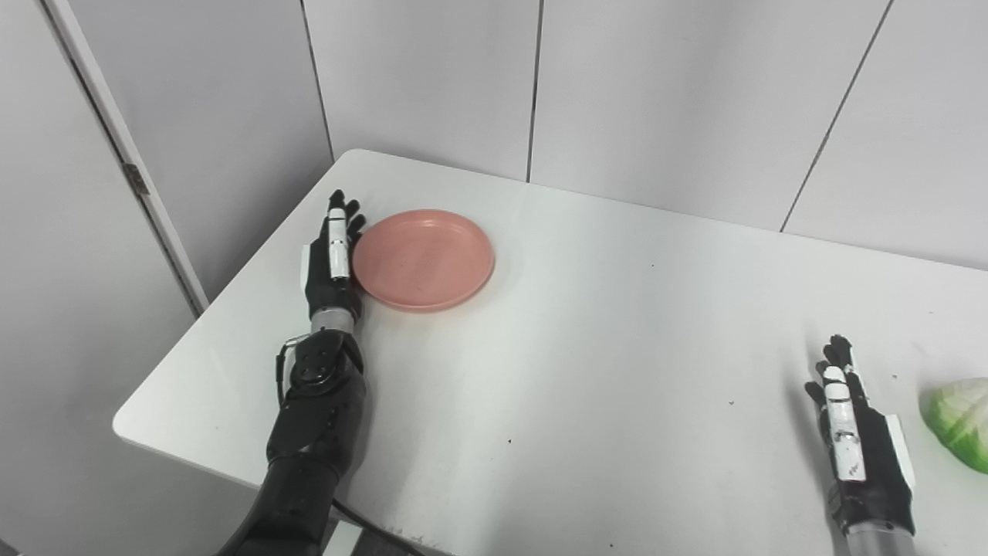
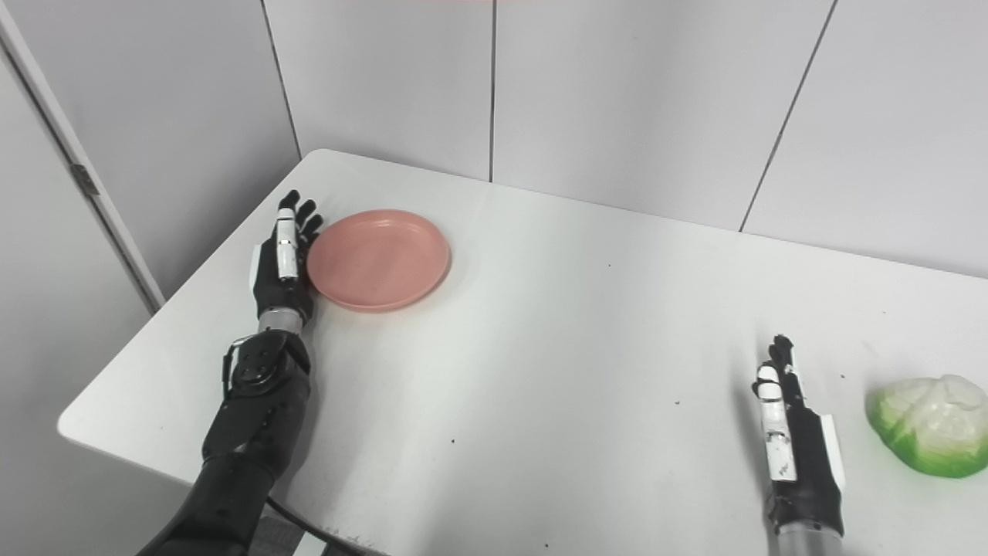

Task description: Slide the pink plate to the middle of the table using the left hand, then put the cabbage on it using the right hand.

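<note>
Left hand (image 1: pixel 333 259) stands edge-on, fingers straight and holding nothing, pressed against the left rim of the pink plate (image 1: pixel 423 259) in the upper left of the frame. Lower right, the right hand (image 1: pixel 853 432) is flat and empty, near the cabbage (image 1: pixel 961 421), apparently not touching it, on the white table (image 1: pixel 602 371).

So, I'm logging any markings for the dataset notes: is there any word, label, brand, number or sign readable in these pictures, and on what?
None: no readable text in either view.
The pink plate, the cabbage, the table and the wall panels are plain.
The left hand and right hand have white segments, but no lettering shows on them.
</note>
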You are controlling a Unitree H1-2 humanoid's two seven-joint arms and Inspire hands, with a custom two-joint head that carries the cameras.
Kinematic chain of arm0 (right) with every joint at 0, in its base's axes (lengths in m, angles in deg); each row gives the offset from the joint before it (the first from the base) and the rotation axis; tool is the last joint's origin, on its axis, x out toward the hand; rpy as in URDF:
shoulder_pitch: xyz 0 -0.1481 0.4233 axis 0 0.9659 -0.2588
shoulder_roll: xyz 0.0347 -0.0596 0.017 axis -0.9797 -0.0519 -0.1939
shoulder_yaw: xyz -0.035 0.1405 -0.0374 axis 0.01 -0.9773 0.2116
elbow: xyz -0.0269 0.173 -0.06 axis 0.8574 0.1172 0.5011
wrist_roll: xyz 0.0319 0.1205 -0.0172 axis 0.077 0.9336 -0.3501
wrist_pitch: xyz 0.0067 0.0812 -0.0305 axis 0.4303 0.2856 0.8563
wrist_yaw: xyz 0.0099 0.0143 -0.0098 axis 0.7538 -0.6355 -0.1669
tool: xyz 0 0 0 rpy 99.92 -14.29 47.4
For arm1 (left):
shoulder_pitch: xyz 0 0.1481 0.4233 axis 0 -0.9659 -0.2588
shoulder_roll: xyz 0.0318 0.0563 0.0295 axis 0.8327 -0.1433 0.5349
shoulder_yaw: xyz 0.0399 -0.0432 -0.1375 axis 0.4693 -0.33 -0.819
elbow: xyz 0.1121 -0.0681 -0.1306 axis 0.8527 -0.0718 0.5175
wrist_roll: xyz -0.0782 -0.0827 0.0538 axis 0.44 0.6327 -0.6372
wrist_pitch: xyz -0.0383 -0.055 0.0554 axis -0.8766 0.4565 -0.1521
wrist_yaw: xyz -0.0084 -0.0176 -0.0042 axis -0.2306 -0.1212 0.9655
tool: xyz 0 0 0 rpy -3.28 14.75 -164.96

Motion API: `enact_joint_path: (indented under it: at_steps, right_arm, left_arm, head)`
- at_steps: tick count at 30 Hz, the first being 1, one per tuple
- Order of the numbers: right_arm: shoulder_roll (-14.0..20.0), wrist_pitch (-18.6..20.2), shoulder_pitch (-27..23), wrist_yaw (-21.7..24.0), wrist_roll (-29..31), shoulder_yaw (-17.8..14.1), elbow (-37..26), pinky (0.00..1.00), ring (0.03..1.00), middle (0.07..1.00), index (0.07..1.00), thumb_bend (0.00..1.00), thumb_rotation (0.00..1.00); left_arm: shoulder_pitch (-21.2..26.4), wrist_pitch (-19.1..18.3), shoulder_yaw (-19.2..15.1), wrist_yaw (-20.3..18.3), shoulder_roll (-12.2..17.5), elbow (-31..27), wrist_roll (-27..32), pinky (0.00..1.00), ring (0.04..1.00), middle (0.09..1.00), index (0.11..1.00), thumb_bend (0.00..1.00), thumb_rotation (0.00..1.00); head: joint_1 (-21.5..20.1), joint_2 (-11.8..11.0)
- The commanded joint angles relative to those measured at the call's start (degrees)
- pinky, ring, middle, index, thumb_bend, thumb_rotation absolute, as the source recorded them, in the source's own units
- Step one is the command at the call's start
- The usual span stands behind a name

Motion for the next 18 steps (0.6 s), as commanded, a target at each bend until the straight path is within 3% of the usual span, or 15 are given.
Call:
enact_joint_path:
  at_steps: [1,10,18]
  right_arm:
    - [-0.4,0.1,-0.8,-0.6,-0.1,-0.3,-1.2,1.00,1.000,1.000,0.988,0.18,1.00]
    - [-0.7,0.8,-0.7,-0.7,-0.6,-0.1,-1.7,1.00,0.999,1.000,0.983,0.20,1.00]
    - [-0.9,-1.2,-0.9,-1.3,-2.0,0.4,-0.6,1.00,0.983,0.986,0.974,0.18,1.00]
  left_arm:
    - [1.4,-1.9,1.1,-0.2,-0.8,-0.6,-1.1,0.96,0.924,0.923,0.920,0.45,1.00]
    - [0.9,-3.5,4.1,-2.2,-2.6,-2.3,-1.7,0.95,0.922,0.917,0.916,0.45,1.00]
    - [-0.1,-5.5,7.8,-5.5,-5.0,-6.3,-2.3,0.95,0.921,0.924,0.921,0.45,1.00]
  head:
    - [-0.1,0.2]
    - [-1.5,0.5]
    - [-3.1,0.8]
